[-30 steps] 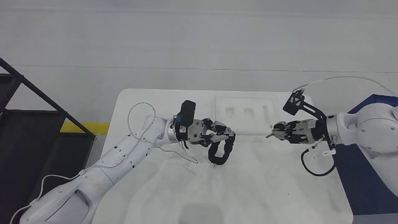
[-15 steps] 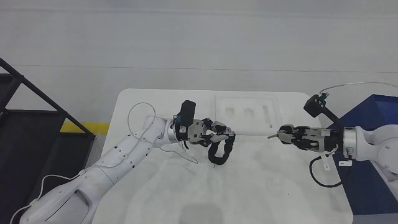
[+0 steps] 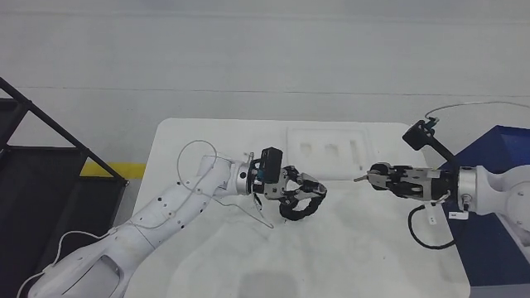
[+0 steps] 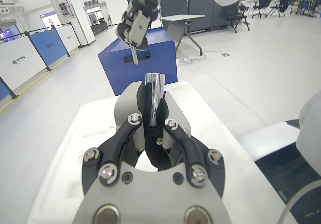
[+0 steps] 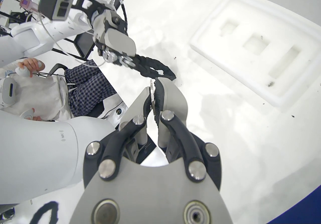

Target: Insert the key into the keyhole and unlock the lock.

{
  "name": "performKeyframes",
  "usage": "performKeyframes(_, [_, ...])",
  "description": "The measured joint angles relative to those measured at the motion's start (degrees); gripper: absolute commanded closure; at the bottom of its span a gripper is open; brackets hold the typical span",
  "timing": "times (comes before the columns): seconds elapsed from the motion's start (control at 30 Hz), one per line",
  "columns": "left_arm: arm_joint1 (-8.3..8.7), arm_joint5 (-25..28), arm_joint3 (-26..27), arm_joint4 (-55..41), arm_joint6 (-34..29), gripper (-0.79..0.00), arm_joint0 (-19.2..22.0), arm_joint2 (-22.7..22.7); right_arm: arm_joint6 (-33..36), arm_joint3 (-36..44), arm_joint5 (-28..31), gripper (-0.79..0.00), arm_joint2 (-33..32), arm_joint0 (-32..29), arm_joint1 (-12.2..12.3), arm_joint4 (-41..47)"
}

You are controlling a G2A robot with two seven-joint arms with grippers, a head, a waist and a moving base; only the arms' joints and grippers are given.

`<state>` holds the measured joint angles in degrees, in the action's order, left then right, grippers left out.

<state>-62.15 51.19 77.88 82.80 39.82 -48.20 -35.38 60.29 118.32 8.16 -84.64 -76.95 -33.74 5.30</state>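
Your lock [image 4: 155, 94] shows a mirror-chrome cylinder on a black cable loop; your key [image 4: 135, 56] shows only plain silver metal. The table [image 3: 373, 248] and foam tray [image 3: 327, 165] are plain white; the cabinet [image 4: 160, 54] is solid blue.

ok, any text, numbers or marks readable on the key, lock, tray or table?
key: none, no stamp or number can be made out.
lock: none, bare chrome barrel and black cable.
tray: none, plain white foam.
table: none.
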Motion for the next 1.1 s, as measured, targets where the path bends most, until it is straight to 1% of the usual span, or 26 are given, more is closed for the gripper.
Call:
performKeyframes(0.13, [-0.62,-4.4,0.9,6.1,3.5,0.000,1.0,0.8,0.6,4.9,-5.7,0.000,-2.3,-1.6,0.1,0.7])
performKeyframes(0.27, [-1.76,-8.1,-1.3,10.6,5.1,0.000,2.6,2.3,1.0,8.3,-9.4,0.000,-4.0,-3.2,0.2,0.2])
performKeyframes(0.33, [-2.38,-8.8,-2.7,10.4,5.2,0.000,3.0,3.0,0.9,9.5,-10.8,0.000,-4.7,-3.8,0.2,-0.5])
performKeyframes(0.47, [-4.02,-10.3,-5.5,7.1,5.3,0.000,3.4,3.9,-0.4,11.2,-13.5,0.000,-5.4,-5.9,0.0,-0.6])
performKeyframes(0.67, [-6.37,-13.2,-7.0,4.0,2.5,0.000,4.1,5.2,-3.9,10.5,-16.8,0.000,-4.9,-8.5,-0.4,0.8])
performKeyframes(0.77, [-7.26,-14.3,-7.7,3.5,1.2,0.000,4.5,5.6,-4.5,10.4,-17.1,0.000,-4.9,-8.7,-0.5,1.0])
performKeyframes(1.03, [-7.32,-14.4,-7.9,3.4,1.2,0.000,4.5,5.6,-4.4,10.4,-17.0,0.000,-4.9,-8.7,-0.5,1.0])
performKeyframes(1.1, [-7.32,-14.4,-7.9,3.4,1.2,0.000,4.5,5.6,-5.3,10.3,-17.3,0.000,-5.0,-8.9,-0.6,1.0])
